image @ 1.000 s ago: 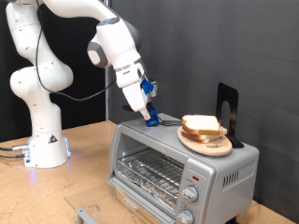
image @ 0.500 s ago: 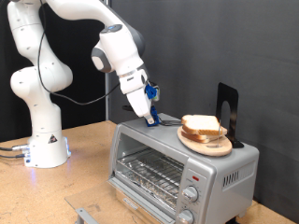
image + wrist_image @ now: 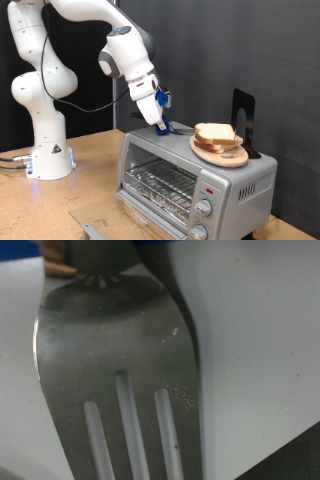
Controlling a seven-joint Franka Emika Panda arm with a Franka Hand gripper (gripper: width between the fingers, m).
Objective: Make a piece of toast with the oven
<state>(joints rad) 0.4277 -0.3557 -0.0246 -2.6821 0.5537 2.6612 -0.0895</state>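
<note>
The silver toaster oven (image 3: 190,178) stands at the exterior view's lower right, its wire rack (image 3: 160,183) showing in the front opening. On its top a round wooden plate (image 3: 226,156) carries a pile of bread slices (image 3: 215,134); a single slice of toast apart from that pile is not in view. My gripper (image 3: 160,118), with blue parts, hangs over the oven top to the left of the plate. It is shut on a slotted metal spatula (image 3: 120,370), whose blade fills the wrist view just above the pale oven top.
A black upright stand (image 3: 243,118) sits on the oven top behind the plate. Round knobs (image 3: 204,208) are on the oven's front right. The robot base (image 3: 45,150) stands on the wooden table (image 3: 70,205) at the exterior view's left. A grey edge (image 3: 92,229) shows at the bottom.
The arm has shifted slightly to the right and down towards the oven top over the last second. It has hardly moved in the last half second.
</note>
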